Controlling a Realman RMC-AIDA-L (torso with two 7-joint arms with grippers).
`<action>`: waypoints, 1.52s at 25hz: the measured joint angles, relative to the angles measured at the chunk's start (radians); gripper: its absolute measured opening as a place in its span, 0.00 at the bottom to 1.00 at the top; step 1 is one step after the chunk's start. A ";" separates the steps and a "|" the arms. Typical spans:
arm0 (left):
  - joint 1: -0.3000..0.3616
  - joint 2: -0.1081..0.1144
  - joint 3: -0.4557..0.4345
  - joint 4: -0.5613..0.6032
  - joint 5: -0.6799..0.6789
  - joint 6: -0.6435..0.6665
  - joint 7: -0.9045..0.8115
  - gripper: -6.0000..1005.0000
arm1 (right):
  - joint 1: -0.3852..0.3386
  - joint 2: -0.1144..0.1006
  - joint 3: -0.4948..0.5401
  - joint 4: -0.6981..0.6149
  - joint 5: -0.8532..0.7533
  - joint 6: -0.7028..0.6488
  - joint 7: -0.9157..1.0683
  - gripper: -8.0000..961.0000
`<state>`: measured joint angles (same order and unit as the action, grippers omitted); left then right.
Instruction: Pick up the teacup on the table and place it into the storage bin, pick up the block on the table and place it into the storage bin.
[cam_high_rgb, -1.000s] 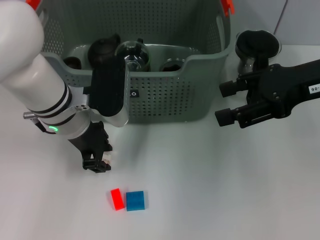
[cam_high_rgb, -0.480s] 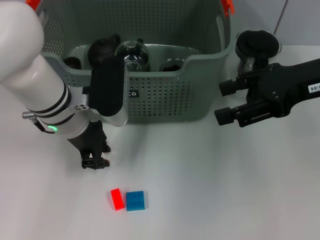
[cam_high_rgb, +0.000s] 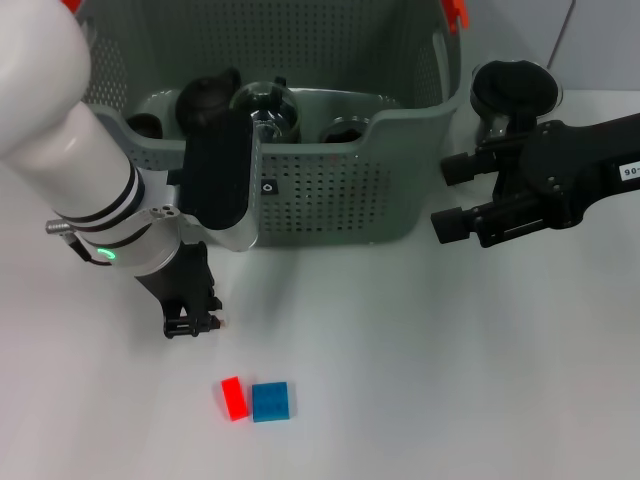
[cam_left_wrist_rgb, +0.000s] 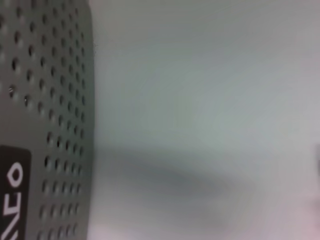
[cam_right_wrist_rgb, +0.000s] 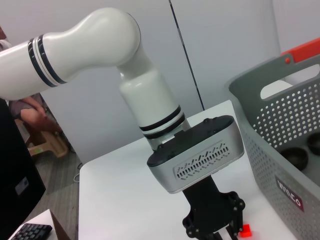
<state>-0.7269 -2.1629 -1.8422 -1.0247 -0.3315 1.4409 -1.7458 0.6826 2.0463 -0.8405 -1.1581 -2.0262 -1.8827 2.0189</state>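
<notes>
**Left tool above the blocks, offset toward the bin**

Head view: left tool (cam_high_rgb: 192, 322) hangs low over the desk (cam_high_rgb: 420, 380), pointing down. Its fingers look drawn close together, with a small white-and-red piece between them at the tips. The red block (cam_high_rgb: 233, 397) and blue block (cam_high_rgb: 271, 401) lie side by side, with a narrow gap between them, on the desk nearer the robot than the tool and slightly to its right. Red block's long axis runs roughly toward and away from the robot; blue one is near square. Left tool is clearly the nearer one; right tool (cam_high_rgb: 450, 197) sits well apart, beside the storage bin (cam_high_rgb: 330, 200), fingers spread, empty. The bin holds several dark cups and a glass vessel; a dark round thing (cam_high_rgb: 515, 92) rests on the desk beyond the right arm.

Judgement: next move calls for opening the left tool about where it is now.

Change against earlier frames: left tool has stayed in place and closed its fingers further; blocks unmoved; right tool nudged up marginally.
</notes>
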 joint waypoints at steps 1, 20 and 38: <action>-0.001 0.000 -0.001 -0.004 -0.001 0.011 0.000 0.16 | 0.000 0.000 0.001 0.000 0.000 0.000 -0.001 0.96; -0.036 0.103 -0.508 -0.321 -0.423 0.550 -0.129 0.20 | 0.006 0.002 0.014 0.001 0.015 -0.018 -0.018 0.96; -0.148 0.222 -0.521 0.070 -0.468 -0.125 -0.392 0.25 | 0.002 -0.001 0.005 0.004 0.022 -0.039 -0.027 0.96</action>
<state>-0.8748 -1.9410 -2.3630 -0.9545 -0.7994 1.3157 -2.1376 0.6845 2.0454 -0.8350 -1.1538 -2.0047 -1.9222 1.9918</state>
